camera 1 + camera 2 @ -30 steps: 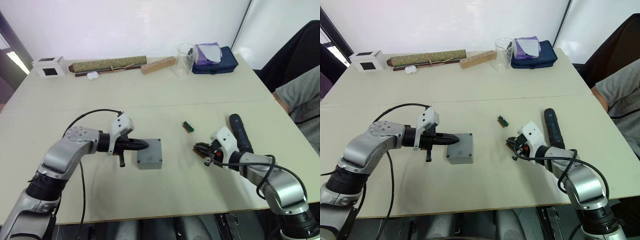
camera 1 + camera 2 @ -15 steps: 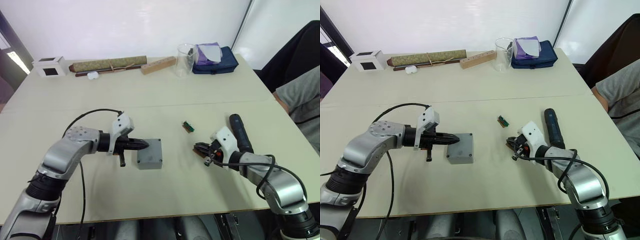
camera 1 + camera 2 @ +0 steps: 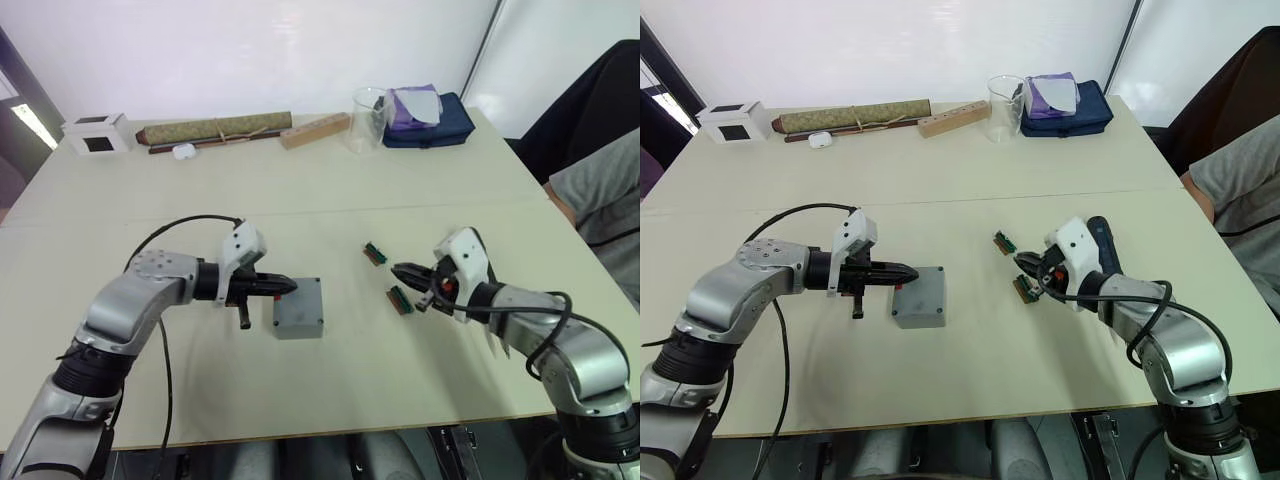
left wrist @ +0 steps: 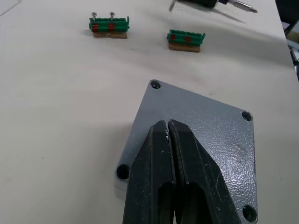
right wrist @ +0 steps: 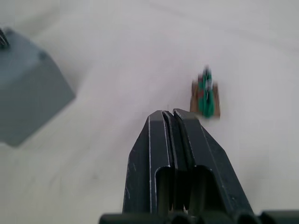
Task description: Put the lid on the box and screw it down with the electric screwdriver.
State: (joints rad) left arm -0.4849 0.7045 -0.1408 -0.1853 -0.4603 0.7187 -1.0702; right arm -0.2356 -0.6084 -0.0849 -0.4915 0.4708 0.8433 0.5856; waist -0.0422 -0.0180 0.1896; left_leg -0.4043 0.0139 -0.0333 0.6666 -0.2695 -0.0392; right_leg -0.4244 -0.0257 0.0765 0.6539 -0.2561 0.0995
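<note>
The left gripper (image 4: 168,128), fingers pressed together and holding nothing, rests on the lid (image 4: 210,135), which sits on the box (image 3: 298,318) mid-table (image 3: 330,190).

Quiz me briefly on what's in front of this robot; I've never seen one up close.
1. True or false: the left claw is shut and sits over the flat square grey plastic lid.
2. How many small green terminal blocks are there? A) one B) two C) four
3. Fill in: the long slim black electric screwdriver lies beside the robot's ___ arm.

Key: 1 true; 2 B; 3 right.
</note>
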